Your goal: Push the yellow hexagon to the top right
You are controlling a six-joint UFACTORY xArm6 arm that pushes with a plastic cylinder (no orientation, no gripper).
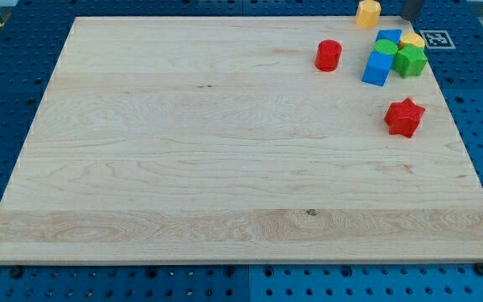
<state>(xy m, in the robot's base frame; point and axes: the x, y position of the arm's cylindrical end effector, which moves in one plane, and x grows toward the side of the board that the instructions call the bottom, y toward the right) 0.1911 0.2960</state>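
Your yellow hexagon (368, 13) sits at the view's top edge of the wooden board (183, 151), towards the right; judged from that spot alone, it is already close to the top-right corner, with only a short way left to the view's right. The dark rod (412, 8) shows just to its right at the very top of the view; you cannot see where my tip meets the board, so whether it touches the hexagon is not clear, though the two look apart. There are no jaws on this rig, so nothing can be said of open or closed; the rod is simply moving.

Look at how the rest lies; a tight cluster sits below the hexagon, well clear of it: a blue block (376, 68), a green round block (385, 46), another blue block (390, 36) behind it, a green star-like block (410, 60) and a yellow block (412, 40) peeking out at the back, all touching or nearly so. A red cylinder (328, 55) stands alone to the cluster's left; a red star (404, 117) lies apart below.

The hexagon itself reads as a small, chunky yellow-orange piece with a paler top face; its facets are only faintly visible.
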